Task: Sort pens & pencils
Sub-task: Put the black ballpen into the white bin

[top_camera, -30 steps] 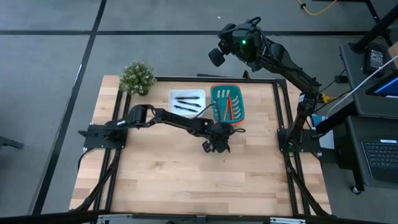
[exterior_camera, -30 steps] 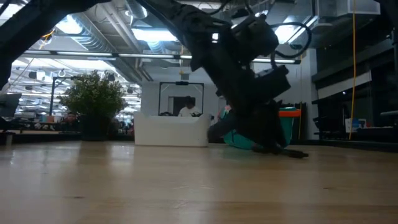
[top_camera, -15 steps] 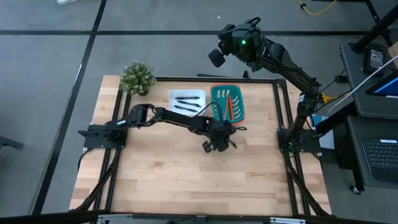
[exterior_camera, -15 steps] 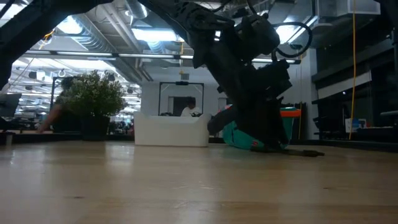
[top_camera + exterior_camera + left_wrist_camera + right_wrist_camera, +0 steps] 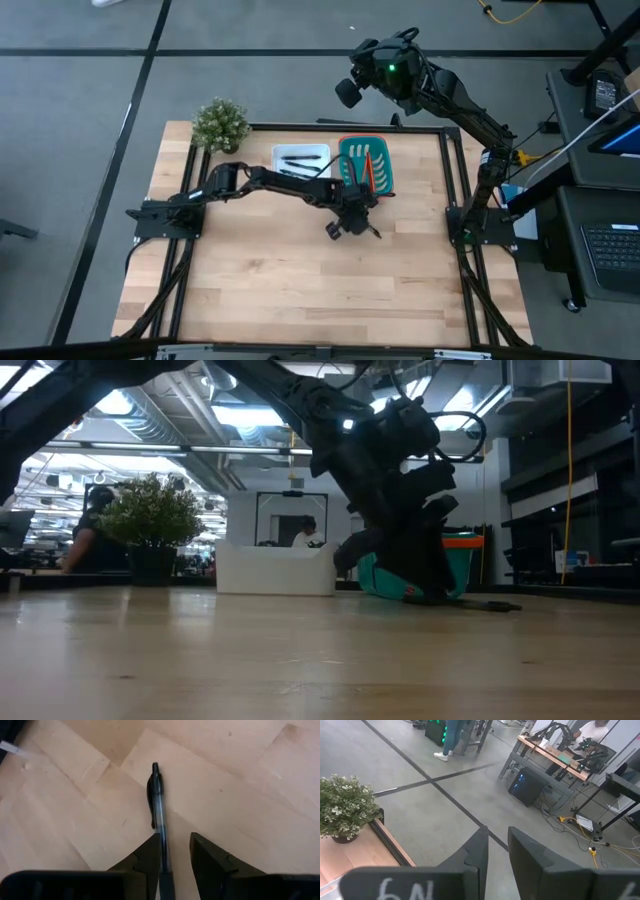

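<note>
A black pen [image 5: 157,805] lies flat on the wooden table, just in front of the teal tray; it also shows in the high view [image 5: 373,230] and the low view [image 5: 495,605]. My left gripper [image 5: 175,850] is low over it [image 5: 358,222], open, with a finger on either side of the pen's near end. Other black pens [image 5: 300,161] lie in the white tray [image 5: 278,152]. Red and orange pencils [image 5: 366,170] lie in the teal tray [image 5: 345,150]. My right gripper [image 5: 347,92] hangs raised beyond the table's far edge, its fingers a little apart [image 5: 497,837] and empty. My left gripper stands astride the pen's near end [image 5: 163,862], fingers slanting down and lying along the pen. The pen runs close along the inner side of one finger [image 5: 150,857]; the other finger stands apart from it. I cannot tell whether that finger touches it. The pen rests on the table.
A small potted plant [image 5: 220,124] stands at the table's far left corner. A black frame [image 5: 450,180] runs along the table's sides. The near half of the wooden table [image 5: 300,290] is bare wood. People show in the room beyond the table.
My left gripper has turned about over the spot in front of the teal tray. The pen has turned on the table with it: its free end has swung rightward and now points toward the near right.
</note>
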{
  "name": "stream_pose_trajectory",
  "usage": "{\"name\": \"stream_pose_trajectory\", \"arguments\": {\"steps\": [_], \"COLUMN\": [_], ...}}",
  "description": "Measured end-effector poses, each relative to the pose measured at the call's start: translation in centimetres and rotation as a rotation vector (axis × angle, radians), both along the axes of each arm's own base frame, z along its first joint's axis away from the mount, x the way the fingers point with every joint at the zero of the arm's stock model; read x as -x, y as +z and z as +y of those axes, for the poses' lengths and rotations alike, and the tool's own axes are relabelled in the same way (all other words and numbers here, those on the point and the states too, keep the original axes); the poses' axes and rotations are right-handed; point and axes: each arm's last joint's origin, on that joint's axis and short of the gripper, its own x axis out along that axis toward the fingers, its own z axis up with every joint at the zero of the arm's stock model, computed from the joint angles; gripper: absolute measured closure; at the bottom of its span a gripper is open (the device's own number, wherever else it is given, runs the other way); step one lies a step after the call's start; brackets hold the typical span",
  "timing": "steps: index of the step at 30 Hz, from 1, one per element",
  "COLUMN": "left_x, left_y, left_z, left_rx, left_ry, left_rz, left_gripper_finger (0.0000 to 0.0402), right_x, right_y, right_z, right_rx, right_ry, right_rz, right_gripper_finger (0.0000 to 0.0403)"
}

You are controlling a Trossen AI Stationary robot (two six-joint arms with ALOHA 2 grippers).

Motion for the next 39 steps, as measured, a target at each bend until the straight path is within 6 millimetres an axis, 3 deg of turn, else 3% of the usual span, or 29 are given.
{"name": "stream_pose_trajectory", "arguments": {"steps": [7, 16, 20, 28, 39], "left_x": [0.1, -0.4, -0.4, -0.1, 0.0], "left_y": [0.0, -2.4, -2.5, -3.0, -3.0], "left_z": [0.5, 0.6, 0.5, -1.2, -3.5], "left_rx": [0.008, 0.029, 0.029, 0.028, 0.022], "left_ry": [0.012, 0.022, 0.029, 0.027, 0.097], "left_rz": [0.005, 0.033, 0.038, 0.09, 0.113], "left_gripper_finger": [0.0304, 0.0304, 0.0311, 0.0392, 0.0397], "right_x": [-0.1, -0.2, -0.2, -0.3, -0.5], "right_y": [0.1, 0.2, 0.2, 0.2, 0.2], "right_z": [0.0, 0.0, 0.1, 0.1, 0.7], "right_rx": [-0.009, -0.007, -0.007, -0.006, -0.008], "right_ry": [0.039, 0.049, 0.051, 0.052, 0.069], "right_rz": [-0.019, -0.031, -0.03, -0.033, -0.035], "right_gripper_finger": [0.0327, 0.0327, 0.0327, 0.0327, 0.0327]}}
